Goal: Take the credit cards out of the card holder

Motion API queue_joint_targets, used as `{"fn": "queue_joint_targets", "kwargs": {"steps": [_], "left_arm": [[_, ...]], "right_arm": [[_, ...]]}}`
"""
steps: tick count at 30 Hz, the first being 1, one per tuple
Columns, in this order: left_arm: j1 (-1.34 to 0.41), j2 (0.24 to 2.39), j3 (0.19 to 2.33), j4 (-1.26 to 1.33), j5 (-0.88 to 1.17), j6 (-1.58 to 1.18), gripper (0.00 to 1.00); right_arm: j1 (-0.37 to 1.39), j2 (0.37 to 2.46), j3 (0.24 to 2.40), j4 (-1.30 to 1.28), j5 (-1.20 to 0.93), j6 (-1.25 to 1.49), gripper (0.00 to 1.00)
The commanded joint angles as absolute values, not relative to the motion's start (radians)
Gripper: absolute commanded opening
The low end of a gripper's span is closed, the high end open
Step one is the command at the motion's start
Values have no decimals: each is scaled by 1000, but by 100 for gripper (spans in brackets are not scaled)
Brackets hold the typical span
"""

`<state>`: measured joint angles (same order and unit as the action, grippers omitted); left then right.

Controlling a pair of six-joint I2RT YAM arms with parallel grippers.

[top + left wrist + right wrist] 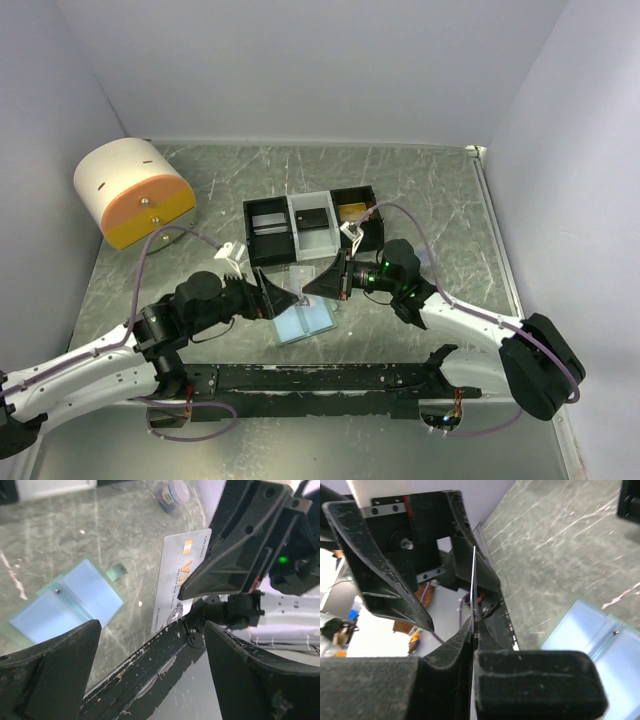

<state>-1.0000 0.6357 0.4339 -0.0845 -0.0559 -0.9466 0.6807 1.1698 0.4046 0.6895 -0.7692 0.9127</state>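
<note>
Credit card (172,580): white, orange "VI" is read, smaller print illegible; held nearly flat above the table.
Right gripper (472,645): clamped on the card.
Left gripper (272,292): fingers spread wide, nothing gripped.
Card holder (70,605): laid open on the table.

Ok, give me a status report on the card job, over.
Right fingers shut on one credit card, held nearly flat in the air. Left fingers open, facing it. Card holder lies open flat below. Nothing blocking.

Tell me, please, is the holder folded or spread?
Spread: the holder lies flat, both pale blue inner panels facing up.
</note>
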Motion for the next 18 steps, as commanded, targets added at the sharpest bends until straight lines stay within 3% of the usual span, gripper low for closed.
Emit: {"fn": "queue_joint_targets", "kwargs": {"steps": [1, 11, 18], "left_arm": [[-1005, 689, 597, -385, -227, -828, 100], [-961, 930, 909, -783, -517, -716, 100], [-577, 933, 944, -756, -339, -497, 100]], "right_arm": [[687, 1101, 486, 429, -632, 711, 0], [760, 1042, 566, 271, -389, 508, 0], [840, 1036, 654, 174, -198, 306, 0]]}}
